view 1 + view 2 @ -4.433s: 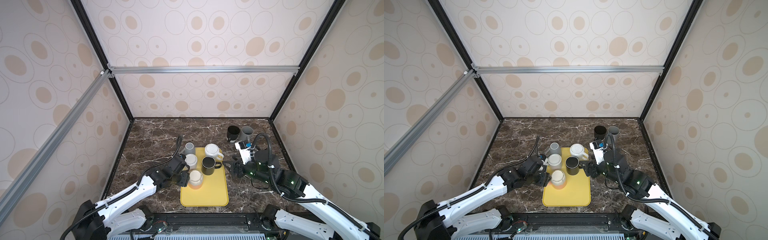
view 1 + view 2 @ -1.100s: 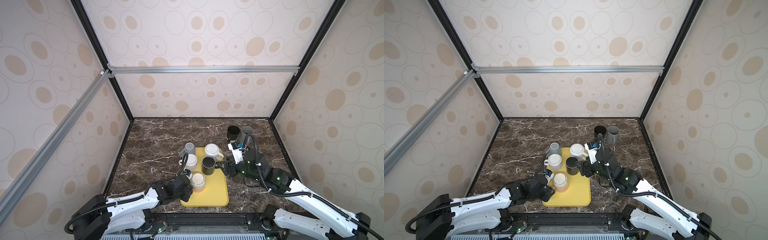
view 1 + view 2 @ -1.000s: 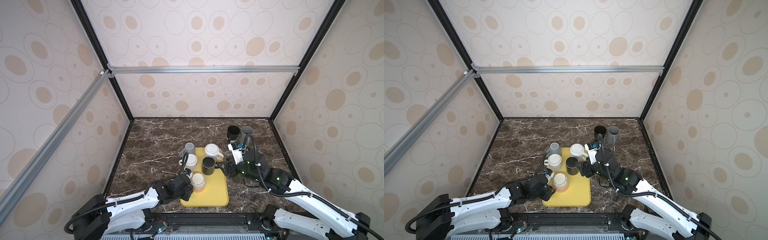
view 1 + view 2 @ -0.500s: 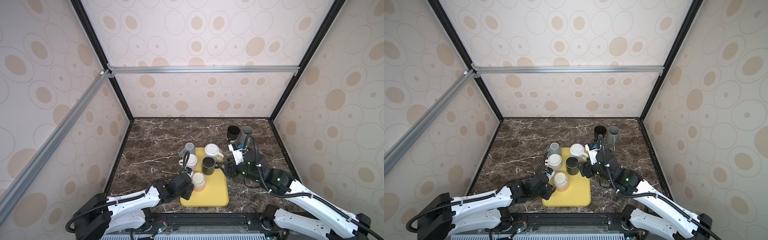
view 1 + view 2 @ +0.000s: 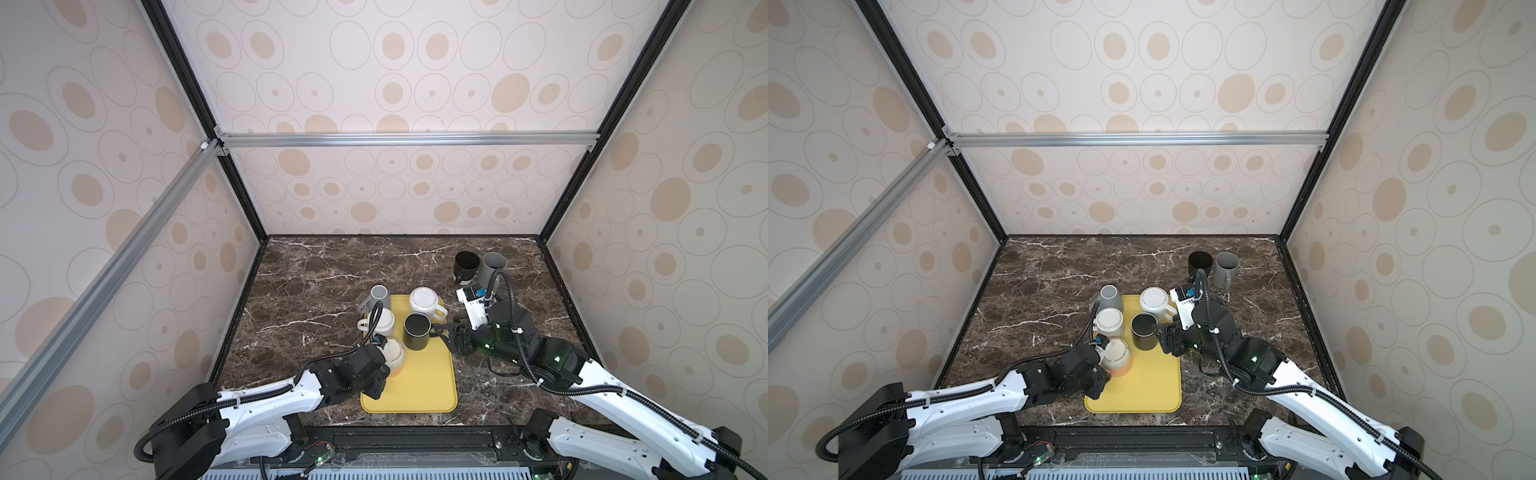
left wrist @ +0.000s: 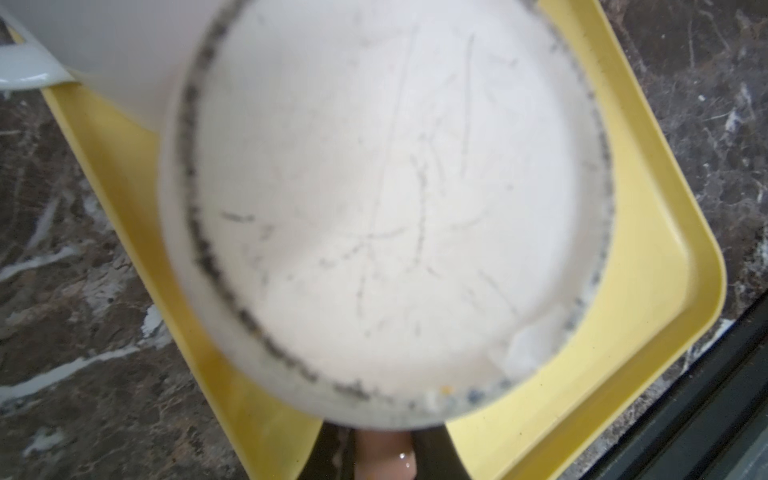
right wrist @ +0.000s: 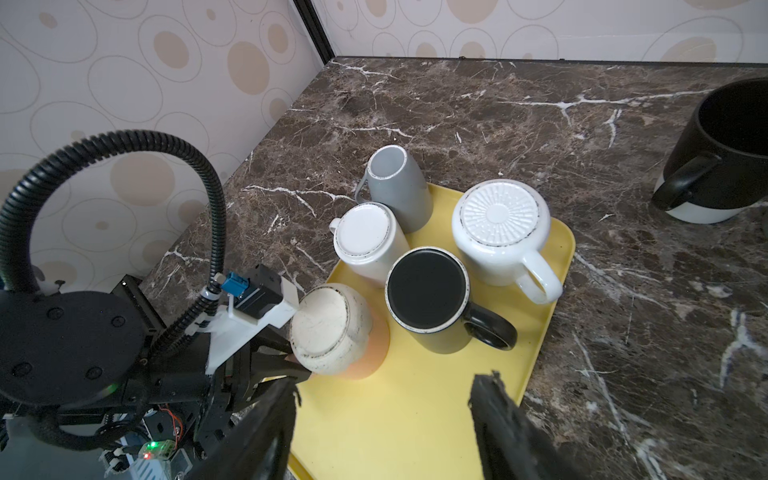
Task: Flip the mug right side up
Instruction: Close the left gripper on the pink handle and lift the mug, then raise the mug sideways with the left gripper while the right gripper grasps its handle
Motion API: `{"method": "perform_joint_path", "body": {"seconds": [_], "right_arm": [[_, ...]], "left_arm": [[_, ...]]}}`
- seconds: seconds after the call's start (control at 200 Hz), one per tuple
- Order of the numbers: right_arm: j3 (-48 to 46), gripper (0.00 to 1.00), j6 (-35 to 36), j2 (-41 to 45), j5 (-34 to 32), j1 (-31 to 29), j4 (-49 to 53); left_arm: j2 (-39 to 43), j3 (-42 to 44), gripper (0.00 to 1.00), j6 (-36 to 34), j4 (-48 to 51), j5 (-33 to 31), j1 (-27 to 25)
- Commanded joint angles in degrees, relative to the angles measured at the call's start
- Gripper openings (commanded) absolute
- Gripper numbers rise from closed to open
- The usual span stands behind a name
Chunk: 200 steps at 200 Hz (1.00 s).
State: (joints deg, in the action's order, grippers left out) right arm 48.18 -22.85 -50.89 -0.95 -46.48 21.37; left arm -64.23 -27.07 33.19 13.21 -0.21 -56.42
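On yellow tray (image 7: 415,415), left claw (image 7: 295,365) tight on tilted mug (image 7: 328,328).

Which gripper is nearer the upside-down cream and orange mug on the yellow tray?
Left. The left gripper is shut on the handle of that mug; the right gripper hangs open beyond the black mug.

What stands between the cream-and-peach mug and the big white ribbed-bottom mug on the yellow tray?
An upside-down black ceramic mug, clearest in the right wrist view, also seen in both top views.
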Motion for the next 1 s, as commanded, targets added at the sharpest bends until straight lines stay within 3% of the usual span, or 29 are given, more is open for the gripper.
{"method": "perform_joint_path", "body": {"seconds": [0.0,0.615,0.995], "right_arm": [[-0.34,0.70,-0.87,0.09,1.15,0.20,-0.71],[-3.84,0.65,-7.34,1.79,7.70,0.19,-2.82],[-5.22,0.64,-10.84,8.79,8.70,0.22,-5.77]], "left_arm": [[1.47,-2.78,0.00,-0.06,1.27,0.29,-0.40],[6.69,-11.58,0.00,1.52,9.57,2.18,-0.44],[20.00,-15.91,0.00,5.87,5.07,2.37,-0.40]]}}
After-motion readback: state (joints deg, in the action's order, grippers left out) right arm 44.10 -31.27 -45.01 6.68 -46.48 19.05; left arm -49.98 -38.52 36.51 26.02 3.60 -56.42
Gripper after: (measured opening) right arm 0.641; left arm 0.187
